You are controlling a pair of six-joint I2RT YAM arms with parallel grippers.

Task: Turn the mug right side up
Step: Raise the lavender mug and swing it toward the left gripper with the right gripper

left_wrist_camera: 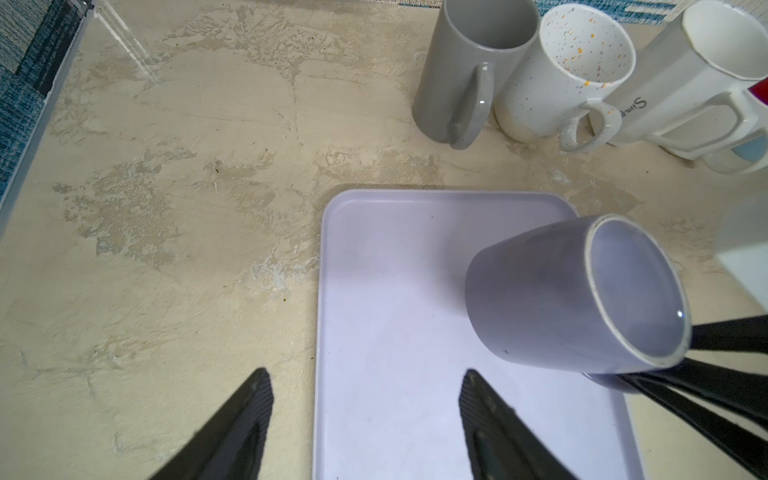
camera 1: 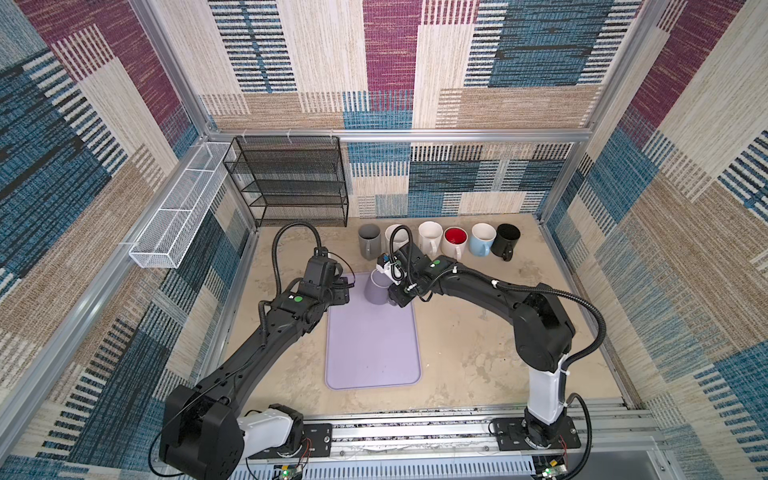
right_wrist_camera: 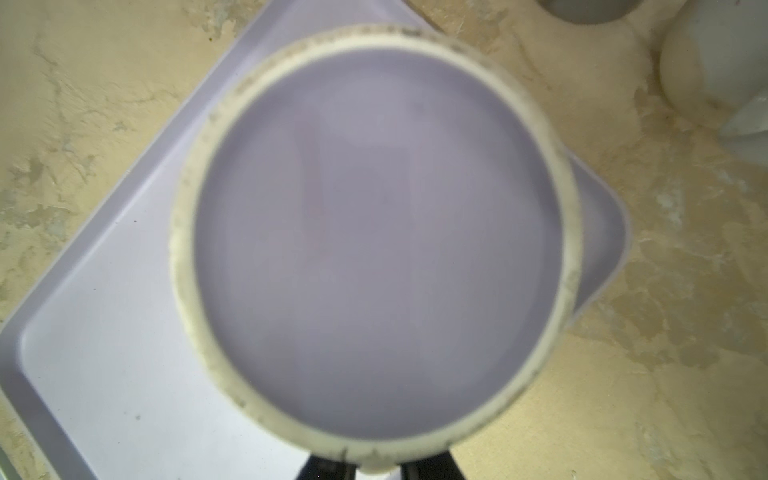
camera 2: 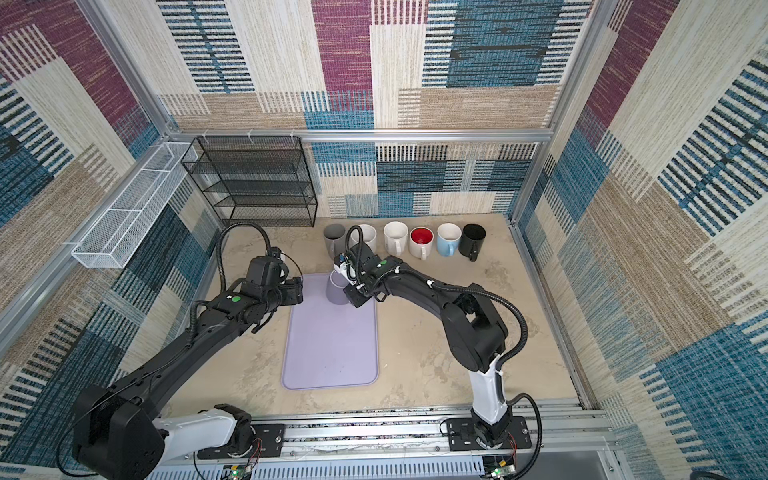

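Mug (camera 1: 376,290) over tray (camera 1: 371,353), far end

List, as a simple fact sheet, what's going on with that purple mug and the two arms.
Purple mug: base up, tilted, over the tray's far end
Right end effector: shut on the purple mug's handle
Left end effector: open, empty, beside the mug
Tray: lavender, on the table
Back row: six mugs, upright

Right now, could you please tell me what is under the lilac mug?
The tray lies under the mug, which the right claw holds tilted, base up. The patch directly beneath and the mug's mouth are covered by its body.
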